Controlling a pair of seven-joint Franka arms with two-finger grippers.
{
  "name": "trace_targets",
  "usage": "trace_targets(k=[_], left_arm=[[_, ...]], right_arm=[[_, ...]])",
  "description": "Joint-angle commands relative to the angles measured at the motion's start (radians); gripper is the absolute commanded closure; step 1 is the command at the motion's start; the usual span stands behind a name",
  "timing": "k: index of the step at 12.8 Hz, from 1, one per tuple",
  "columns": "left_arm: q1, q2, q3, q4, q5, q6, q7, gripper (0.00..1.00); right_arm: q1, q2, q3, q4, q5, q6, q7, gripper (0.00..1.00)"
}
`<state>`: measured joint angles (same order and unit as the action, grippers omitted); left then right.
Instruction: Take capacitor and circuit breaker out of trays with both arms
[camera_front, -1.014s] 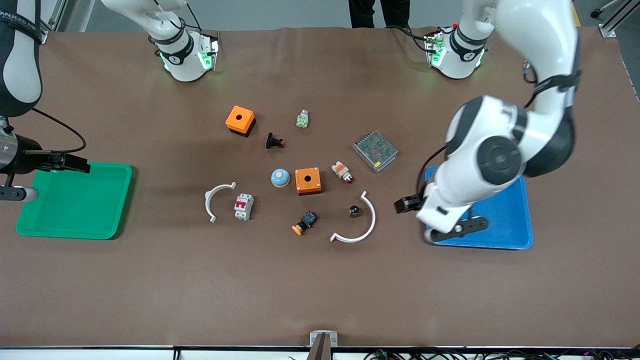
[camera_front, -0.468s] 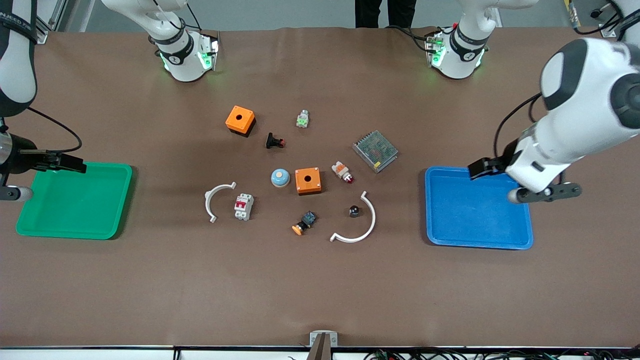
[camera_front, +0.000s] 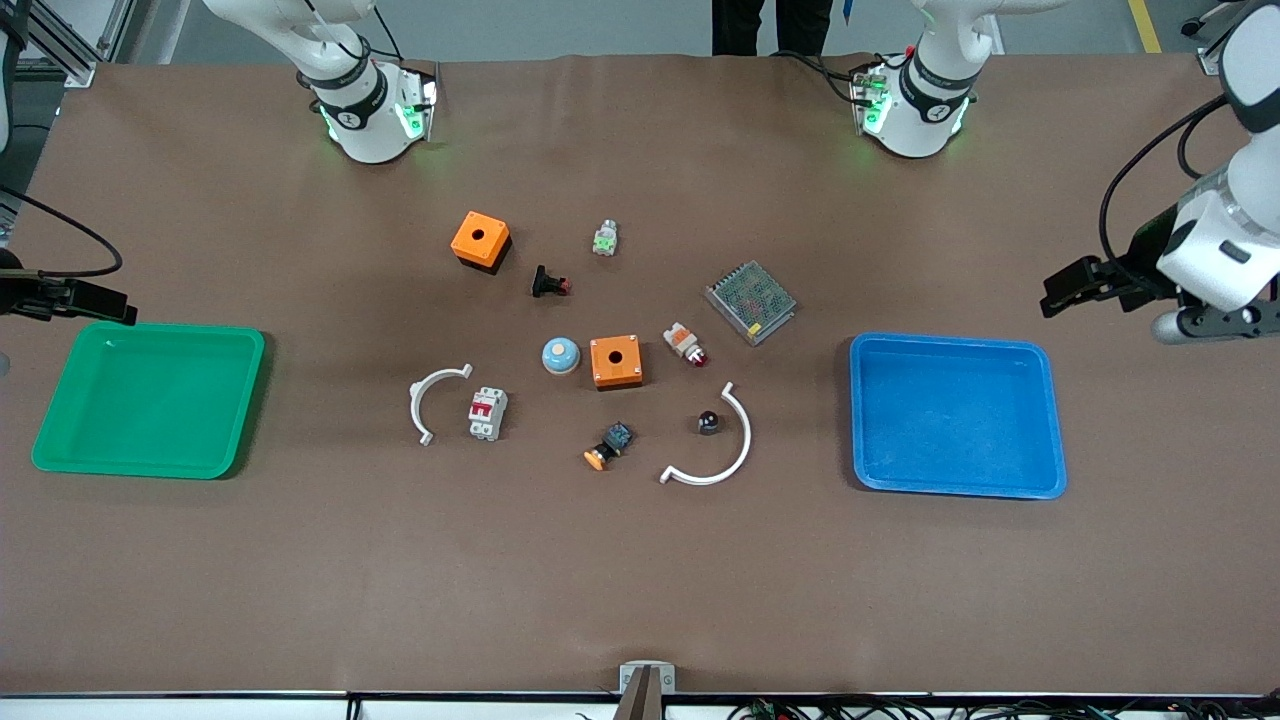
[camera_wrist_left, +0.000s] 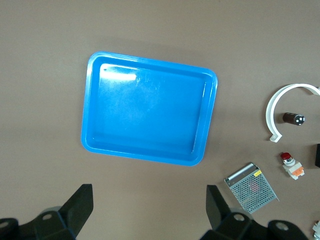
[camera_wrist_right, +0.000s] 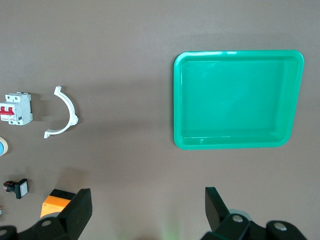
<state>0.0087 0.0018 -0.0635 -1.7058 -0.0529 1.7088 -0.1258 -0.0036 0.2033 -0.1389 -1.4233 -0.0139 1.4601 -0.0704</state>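
Observation:
The capacitor (camera_front: 709, 422), a tiny black cylinder with a silvery end, lies inside the curve of a white arc piece (camera_front: 722, 462); the left wrist view shows it too (camera_wrist_left: 294, 118). The breaker (camera_front: 488, 413), a light-grey block with red levers, lies beside another white arc (camera_front: 432, 400) and appears in the right wrist view (camera_wrist_right: 16, 108). My left gripper (camera_wrist_left: 149, 200) hangs open and empty high over bare table beside the blue tray (camera_front: 955, 420). My right gripper (camera_wrist_right: 148, 201) hangs open and empty high over bare table beside the green tray (camera_front: 150, 400).
Around the table's middle lie two orange boxes (camera_front: 480, 240) (camera_front: 616, 361), a mesh-covered metal unit (camera_front: 751, 301), a blue dome button (camera_front: 561, 355), a black red-tipped button (camera_front: 549, 283), an orange-capped switch (camera_front: 608, 446) and a white-and-orange red-tipped part (camera_front: 686, 343).
The left arm has swung off the blue tray out toward its end of the table. The right arm has drawn back from the green tray toward its end. Both grippers stay open.

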Motion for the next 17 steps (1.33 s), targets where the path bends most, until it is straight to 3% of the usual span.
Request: trace_targets(k=[1,3,8,11,17], left_arm=[[0.001,-0.034,-0.006,0.021,-0.007,-0.07,0.009,0.01],[0.001,-0.033,-0.006,0.081,-0.007,-0.135,0.018,0.01],[-0.003,-0.014,-0.004,0.147,-0.005,-0.143,0.006,0.0],[-0.001,-0.013,-0.004,0.153,-0.004,-0.141,0.014,0.0],[0.001,-0.006,-0.001,0.153,0.001,-0.141,0.014,0.0]], right_arm=[[-0.024,-0.022,0.024,-0.002,0.0,-0.055,-0.012,0.0],[-0.029,-0.054,0.024,-0.015,0.009,-0.075,-0.009,0.0],[-0.032,-0.169,0.021,-0.098,0.048,-0.005,-0.016,0.0],[-0.024,-0.245,0.024,-0.187,0.048,0.052,-0.016,0.0],[-0.01,-0.315,0.028,-0.238,0.037,0.049,-0.016,0.0]])
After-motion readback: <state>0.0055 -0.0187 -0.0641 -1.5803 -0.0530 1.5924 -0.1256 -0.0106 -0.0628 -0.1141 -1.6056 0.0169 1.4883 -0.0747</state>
